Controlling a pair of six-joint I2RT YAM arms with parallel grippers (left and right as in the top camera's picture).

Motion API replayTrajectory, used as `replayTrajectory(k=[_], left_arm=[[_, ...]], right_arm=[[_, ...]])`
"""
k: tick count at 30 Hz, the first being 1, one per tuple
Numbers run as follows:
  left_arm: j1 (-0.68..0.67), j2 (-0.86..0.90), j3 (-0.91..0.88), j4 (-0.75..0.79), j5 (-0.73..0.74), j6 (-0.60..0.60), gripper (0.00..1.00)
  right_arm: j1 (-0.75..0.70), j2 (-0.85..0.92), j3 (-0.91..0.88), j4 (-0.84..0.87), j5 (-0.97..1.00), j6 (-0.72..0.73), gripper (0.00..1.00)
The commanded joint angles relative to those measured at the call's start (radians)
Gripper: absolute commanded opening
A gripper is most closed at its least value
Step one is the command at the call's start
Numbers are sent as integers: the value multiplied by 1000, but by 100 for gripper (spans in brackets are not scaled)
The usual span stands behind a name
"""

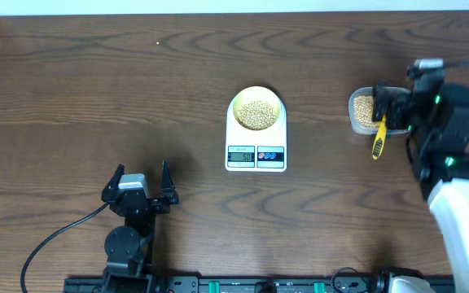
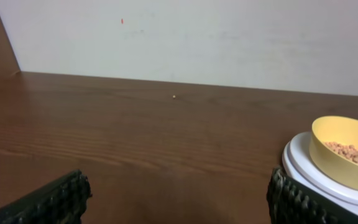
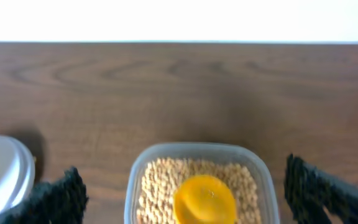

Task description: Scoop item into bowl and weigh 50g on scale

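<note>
The pale yellow bowl (image 1: 256,102) stands on the white scale (image 1: 256,155) at the table's middle, with tan beans (image 1: 256,114) heaped in it. In the left wrist view the bowl (image 2: 344,138), its beans (image 2: 356,154) and the scale (image 2: 306,169) sit at the right. More beans (image 3: 160,183) fill a clear tub (image 3: 197,148), and a yellow scoop (image 3: 205,199) rests in them. My right gripper (image 3: 188,193) hovers open over the tub (image 1: 361,108), its fingers (image 3: 58,196) wide on either side. My left gripper (image 1: 142,175) is open near the front, holding nothing.
The scoop's handle (image 1: 378,138) sticks out of the tub toward the front edge. A black cable (image 1: 51,240) trails from the left gripper. A pale wall (image 2: 185,37) stands behind the table's far edge.
</note>
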Motion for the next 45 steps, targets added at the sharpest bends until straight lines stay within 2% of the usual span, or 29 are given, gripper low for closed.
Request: replayTrajectory(k=[1, 11, 19, 25, 34, 45], left_arm=[[4, -8, -13, -47, -14, 17, 93], [4, -8, -13, -47, -14, 17, 93], [4, -8, -13, -47, -14, 17, 93], [4, -8, -13, -47, -14, 17, 93], [4, -8, -13, -47, -14, 17, 93], [4, -8, -13, -47, -14, 17, 93]], right_arm=[[11, -98, -150, 86, 4, 35, 99], [13, -408, -559, 354, 4, 50, 99], [13, -754, -782, 364, 4, 50, 99], [13, -903, -779, 194, 5, 50, 99], [13, -1025, -779, -5, 5, 50, 99], [12, -1148, -779, -13, 16, 50, 99]])
